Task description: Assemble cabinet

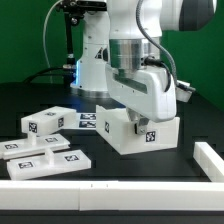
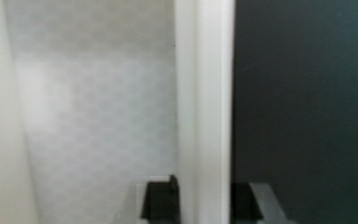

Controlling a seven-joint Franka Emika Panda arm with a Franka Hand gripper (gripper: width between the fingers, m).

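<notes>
Sitting just toward 4 o'clock of table centre in the exterior view: white plastic box-like cabinet [image 1: 125,140], built of flat panels, with a square black-and-white tag on the face toward 5 o'clock. It stands upright on the black table [image 1: 150,170].

White two-finger gripper [image 1: 130,110] comes straight down onto the cabinet's top from 12 o'clock. From here one fingertip shows in front of the cabinet wall.

Wrist view settles the grip. A thin white upright panel edge of the cabinet [image 2: 204,100] runs between the two dark fingers [image 2: 160,200], one finger on each side, pinched against it. So the fingers are clamped on the cabinet's panel, nothing else in them. One side of that panel is a pale grey-white surface, the other side is dark. Too blurred to say which compartment.

Outward from the cabinet:
- At 9 o'clock, just beside it, the marker board lies flat on the table. Touching or not, can't tell.
- Further out at 9 o'clock, a small stack of loose white flat panels [image 1: 45,122], also tagged.
- White rail pieces [image 1: 130,187] run along the table edge at 6 o'clock, with one more rail at 4 o'clock.
- The white arm [image 1: 150,40] rises at 12 o'clock, with a green wall [image 1: 20,40] behind.
</notes>
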